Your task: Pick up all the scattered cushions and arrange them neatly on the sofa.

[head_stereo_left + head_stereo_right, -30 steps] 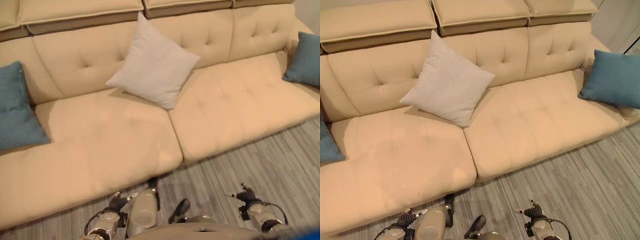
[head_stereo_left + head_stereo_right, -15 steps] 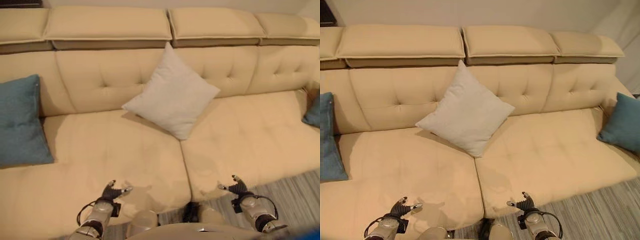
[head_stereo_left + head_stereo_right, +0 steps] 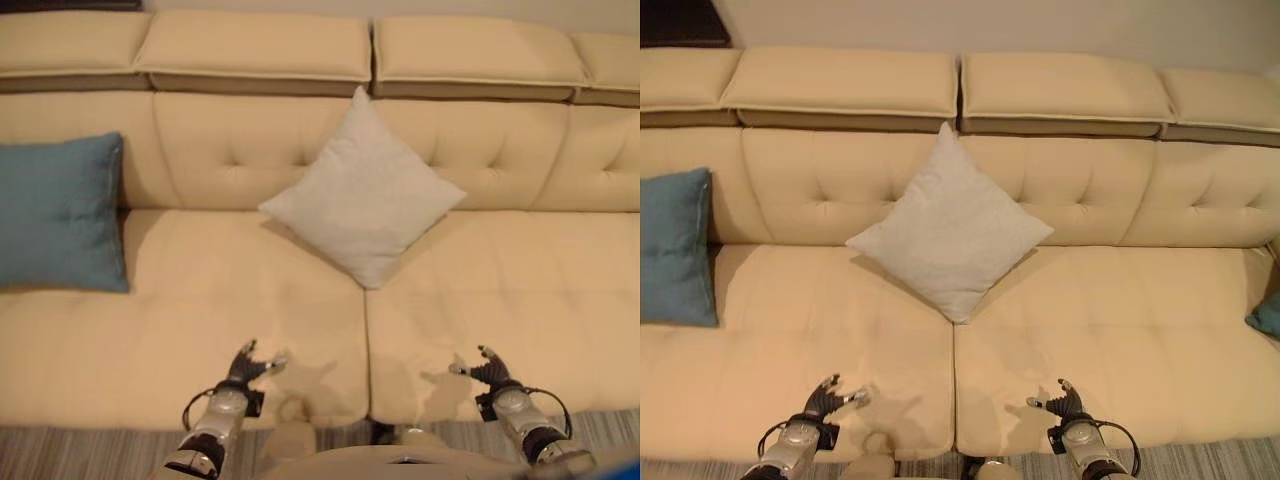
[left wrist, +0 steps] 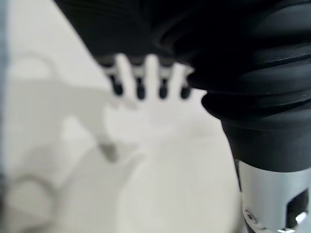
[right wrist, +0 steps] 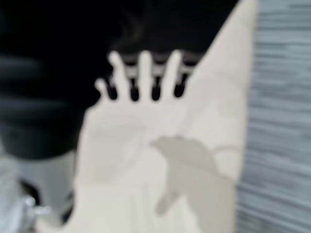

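Observation:
A pale grey cushion (image 3: 364, 195) leans on one corner against the backrest at the middle of the beige sofa (image 3: 230, 300). A blue cushion (image 3: 60, 212) stands against the backrest at the sofa's left end. Another blue cushion (image 3: 1268, 314) peeks in at the far right of the seat. My left hand (image 3: 246, 367) hovers low over the front of the left seat, fingers relaxed and holding nothing. My right hand (image 3: 486, 370) hangs the same way over the front of the right seat. In the wrist views the fingers (image 4: 141, 80) of the left and the fingers (image 5: 146, 73) of the right hang straight above the seat.
A strip of grey striped floor (image 3: 70, 455) runs along the sofa's front edge. Four headrest pads (image 3: 255, 50) top the backrest. A dark object (image 3: 675, 22) sits behind the sofa at the upper left.
The camera has swung left and the sofa now faces me squarely. The left blue cushion shows more fully and the right one has slid to the edge. Both hands stay empty.

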Tool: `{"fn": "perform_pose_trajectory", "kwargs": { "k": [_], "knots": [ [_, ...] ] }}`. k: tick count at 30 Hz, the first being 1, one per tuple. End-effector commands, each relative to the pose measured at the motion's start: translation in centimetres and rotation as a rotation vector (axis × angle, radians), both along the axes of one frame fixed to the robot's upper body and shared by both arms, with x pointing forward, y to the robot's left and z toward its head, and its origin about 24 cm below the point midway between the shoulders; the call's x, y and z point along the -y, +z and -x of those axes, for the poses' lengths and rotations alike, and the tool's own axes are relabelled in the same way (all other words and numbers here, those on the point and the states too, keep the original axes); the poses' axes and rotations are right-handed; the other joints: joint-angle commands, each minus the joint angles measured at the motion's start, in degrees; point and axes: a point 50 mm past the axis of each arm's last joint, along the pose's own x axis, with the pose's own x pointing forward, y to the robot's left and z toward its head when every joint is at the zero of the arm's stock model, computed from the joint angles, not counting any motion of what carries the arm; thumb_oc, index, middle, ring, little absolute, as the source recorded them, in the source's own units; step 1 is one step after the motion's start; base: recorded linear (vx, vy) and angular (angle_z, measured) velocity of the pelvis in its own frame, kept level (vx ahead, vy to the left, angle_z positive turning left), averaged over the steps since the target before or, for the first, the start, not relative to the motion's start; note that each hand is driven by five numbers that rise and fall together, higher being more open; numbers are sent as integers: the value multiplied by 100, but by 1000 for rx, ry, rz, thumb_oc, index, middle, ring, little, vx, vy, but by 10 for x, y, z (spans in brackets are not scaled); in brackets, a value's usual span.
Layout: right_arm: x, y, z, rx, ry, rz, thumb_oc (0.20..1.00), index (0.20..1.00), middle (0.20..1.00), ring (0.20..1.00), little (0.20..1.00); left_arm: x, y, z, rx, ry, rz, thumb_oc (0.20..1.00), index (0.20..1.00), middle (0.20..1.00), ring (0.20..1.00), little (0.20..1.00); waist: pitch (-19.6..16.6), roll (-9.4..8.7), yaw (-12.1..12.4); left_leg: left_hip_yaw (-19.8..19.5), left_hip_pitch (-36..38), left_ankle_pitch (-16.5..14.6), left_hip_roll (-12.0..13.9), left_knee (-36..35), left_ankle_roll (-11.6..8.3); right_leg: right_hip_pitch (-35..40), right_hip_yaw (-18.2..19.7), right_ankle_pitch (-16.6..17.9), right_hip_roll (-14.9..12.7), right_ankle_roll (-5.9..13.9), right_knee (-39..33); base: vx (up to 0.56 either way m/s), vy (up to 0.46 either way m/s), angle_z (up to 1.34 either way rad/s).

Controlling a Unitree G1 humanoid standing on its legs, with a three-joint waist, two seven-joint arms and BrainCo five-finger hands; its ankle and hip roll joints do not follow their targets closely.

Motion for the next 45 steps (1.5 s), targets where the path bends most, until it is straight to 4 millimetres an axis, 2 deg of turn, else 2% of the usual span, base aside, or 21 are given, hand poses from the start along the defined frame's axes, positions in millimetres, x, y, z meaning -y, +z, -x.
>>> {"fn": "perform_pose_trajectory", "kwargs": {
  "k": [1, 2, 3, 4, 5, 6, 7, 15, 16, 17, 18, 19, 21, 23, 24, 26, 27, 30, 32, 36, 45],
  "knots": [
    [16, 35, -30, 227, -28, 41, 1000, 1000, 1000, 1000, 1000, 5, 38, -42, 251, 40, 47, 1000, 1000, 1000, 1000, 1000, 283, -157, -113, 880, -360, -406, -137, 604, -27, -204, -73, -134, -442, 461, 283, -97, -17, 45],
    [16, 35, -30, 227, -28, 41, 1000, 1000, 1000, 1000, 1000, 5, 38, -42, 251, 40, 47, 1000, 1000, 1000, 1000, 1000, 277, -157, -115, 878, -366, -405, -138, 605, -26, -210, -75, -135, -443, 461, 283, -78, -5, 60],
    [15, 52, -43, 320, -8, 61, 1000, 1000, 1000, 1000, 1000, 14, 56, -53, 360, 63, 98, 1000, 1000, 1000, 1000, 1000, 373, -110, -156, 1197, -407, -386, 12, 610, -10, -237, -186, -135, -441, 463, 273, -93, -18, 61],
    [13, 60, -51, 359, -3, 70, 1000, 1000, 1000, 1000, 1000, 17, 63, -59, 402, 89, 129, 1000, 1000, 1000, 1000, 1000, 454, -133, -155, 1233, -552, -338, 45, 693, -26, -303, -185, -123, -450, 460, 295, -93, -18, 40],
    [13, 60, -51, 359, -3, 70, 1000, 1000, 1000, 1000, 1000, 17, 63, -59, 402, 89, 129, 1000, 1000, 1000, 1000, 1000, 453, -133, -155, 1232, -553, -338, 45, 693, -26, -303, -185, -123, -450, 460, 295, -76, -12, -6],
    [6, 81, -70, 454, 27, 88, 1000, 1000, 1000, 1000, 1000, 27, 83, -72, 504, 105, 188, 1000, 1000, 1000, 1000, 1000, 418, -129, -199, 1299, -587, -234, 89, 371, -26, -535, -165, -69, -420, 455, 272, -22, 2, -23],
    [6, 81, -70, 454, 27, 88, 1000, 1000, 1000, 1000, 1000, 27, 83, -72, 504, 105, 188, 1000, 1000, 1000, 1000, 1000, 415, -130, -199, 1299, -588, -232, 89, 367, -26, -539, -164, -69, -420, 455, 273, -34, -3, -16],
    [-13, 170, -139, 757, 110, 189, 1000, 1000, 1000, 1000, 1000, 50, 145, -125, 722, 93, 254, 1000, 1000, 1000, 1000, 1000, 607, -258, -233, 1399, -1024, 102, 113, 10, -93, -1348, 56, 156, -350, 463, 369, -63, 10, -7],
    [-13, 170, -140, 758, 110, 189, 1000, 1000, 1000, 1000, 1000, 50, 145, -126, 723, 93, 254, 1000, 1000, 1000, 1000, 1000, 610, -258, -234, 1400, -1027, 104, 113, 9, -93, -1353, 58, 156, -351, 462, 371, -48, -24, -13],
    [-13, 200, -156, 831, 129, 245, 1000, 1000, 1000, 1000, 1000, 55, 158, -137, 756, 103, 286, 1000, 1000, 1000, 1000, 1000, 670, -294, -219, 1380, -1168, 210, 126, -66, -130, -1526, 72, 193, -331, 472, 387, -52, -26, -7],
    [-14, 216, -164, 867, 139, 274, 1000, 1000, 1000, 1000, 1000, 56, 166, -144, 769, 113, 293, 1000, 1000, 1000, 1000, 1000, 676, -313, -214, 1363, -1234, 265, 135, -132, -149, -1623, 79, 207, -320, 476, 397, -52, -26, 2],
    [-14, 216, -164, 868, 139, 274, 1000, 1000, 1000, 1000, 1000, 56, 166, -145, 770, 113, 293, 1000, 1000, 1000, 1000, 1000, 678, -311, -218, 1362, -1239, 268, 134, -133, -149, -1631, 78, 206, -321, 476, 401, 0, 0, 0],
    [-14, 249, -179, 926, 158, 349, 1000, 1000, 1000, 1000, 1000, 63, 179, -157, 790, 116, 325, 1000, 1000, 1000, 1000, 1000, 682, -342, -198, 1299, -1289, 268, 175, -279, -246, -1731, 93, 131, -275, 540, 399, 26, -40, 1],
    [-13, 282, -192, 972, 167, 423, 1000, 1000, 1000, 1000, 1000, 66, 191, -168, 803, 113, 335, 1000, 1000, 1000, 1000, 1000, 725, -389, -210, 1301, -1522, 470, 187, -325, -256, -1958, 35, 256, -295, 510, 409, -39, -39, 3],
    [-16, 308, -199, 1024, 166, 469, 1000, 1000, 1000, 1000, 1000, 68, 202, -176, 817, 121, 337, 1000, 1000, 1000, 1000, 1000, 735, -412, -220, 1257, -1674, 526, 212, -348, -306, -2111, 3, 276, -282, 526, 413, 95, -65, 0],
    [-16, 318, -201, 1042, 156, 491, 1000, 1000, 1000, 1000, 1000, 70, 208, -180, 825, 130, 347, 1000, 1000, 1000, 1000, 1000, 711, -398, -236, 1197, -1691, 417, 249, -348, -388, -2122, 31, 163, -247, 585, 410, 100, -48, 1],
    [-19, 342, -204, 1098, 140, 518, 1000, 1000, 1000, 1000, 1000, 74, 220, -188, 840, 140, 359, 1000, 1000, 1000, 1000, 1000, 728, -415, -252, 1161, -1849, 451, 258, -348, -432, -2275, 2, 166, -259, 593, 446, 28, -46, 6],
    [-16, 381, -206, 1164, 121, 571, 1000, 1000, 1000, 1000, 1000, 79, 242, -197, 881, 97, 366, 1000, 1000, 1000, 1000, 1000, 773, -447, -303, 1072, -2106, 502, 274, -348, -484, -2531, -47, 128, -269, 604, 549, 31, -49, 13],
    [-17, 387, -207, 1173, 127, 584, 1000, 1000, 1000, 1000, 1000, 79, 245, -199, 883, 85, 363, 1000, 1000, 1000, 1000, 1000, 769, -446, -309, 1053, -2175, 509, 277, -348, -488, -2622, -45, 115, -273, 602, 597, 29, -36, 9],
    [-21, 425, -205, 1242, 126, 632, 1000, 1000, 1000, 1000, 1000, 81, 272, -209, 925, 69, 378, 1000, 1000, 1000, 1000, 1000, 774, -499, -363, 962, -2549, 570, 293, -348, -531, -3095, -64, 46, -277, 601, 831, 41, -59, 3],
    [-34, 468, -205, 1242, 191, 770, 1000, 1000, 1000, 1000, 1000, 92, 309, -221, 962, 75, 472, 1000, 1000, 1000, 1000, 1000, 829, -604, -451, 869, -3093, 681, 343, -348, -620, -3674, -58, 36, -260, 624, 967, 22, -46, 3]
  ]
}}
